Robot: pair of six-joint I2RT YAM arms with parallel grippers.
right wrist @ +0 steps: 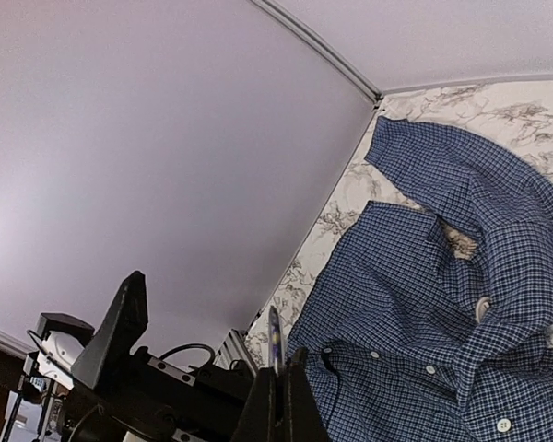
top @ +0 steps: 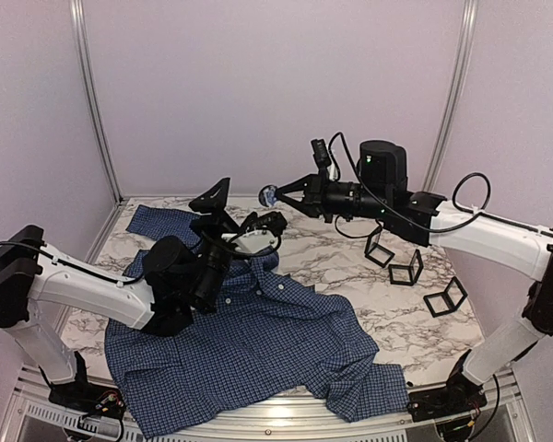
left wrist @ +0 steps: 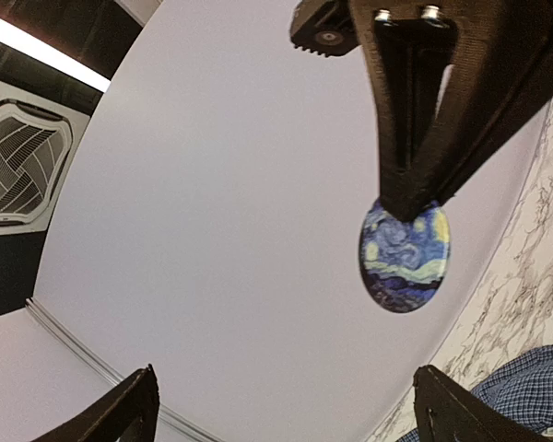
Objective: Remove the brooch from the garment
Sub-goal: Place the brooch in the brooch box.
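Observation:
The brooch [top: 270,195] that shows is a round badge painted in swirling blue and yellow; no orange-and-pale pin is in view. My right gripper [top: 278,193] is shut on its edge and holds it in the air above the table's far side, clear of the garment. It shows face-on in the left wrist view [left wrist: 404,258] and edge-on in the right wrist view [right wrist: 275,336]. The garment [top: 258,341], a dark blue checked shirt, lies spread on the table's left and front. My left gripper [top: 240,210] is open and empty, raised over the collar and pointing up at the brooch.
Three small black wire frames [top: 405,269] stand on the marble table [top: 332,258] at the right, under my right arm. Pale walls close the back and sides. The shirt hangs slightly over the front edge [top: 369,405].

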